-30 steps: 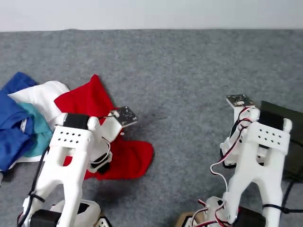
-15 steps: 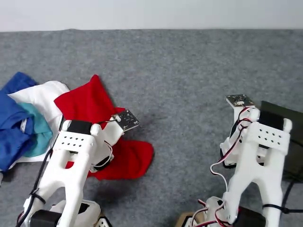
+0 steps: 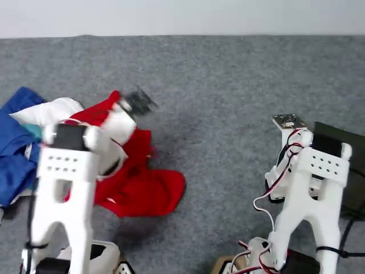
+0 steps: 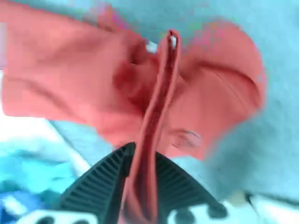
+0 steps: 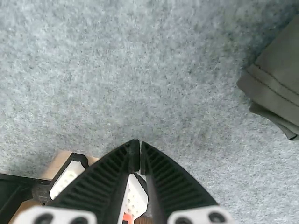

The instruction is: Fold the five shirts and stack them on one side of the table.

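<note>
Where the grey-carpeted table meets its left edge, the left arm stands folded up over the red shirt, its wrist tipped forward and down toward the cloth. The left gripper is clamped tight on the shirt. In the left wrist view a narrow ridge of red fabric runs up between the black jaws, which are pressed against it on both sides, and the rest of the shirt spreads out crumpled below on the carpet. In the high view the shirt lies partly under the arm, one lobe spilling out toward the middle of the table.

Just beside it, at the table's left edge, lies a loose heap of unfolded shirts — a blue shirt, a white shirt and a sliver of a teal shirt between them. The red cloth touches the white one.

The right arm is hunched low on the right side of the table, well apart from the heap. The right gripper points down at bare carpet with its jaws closed against each other — nothing between them. Near it, at the table's right edge, a dark olive shirt lies folded flat.
</note>
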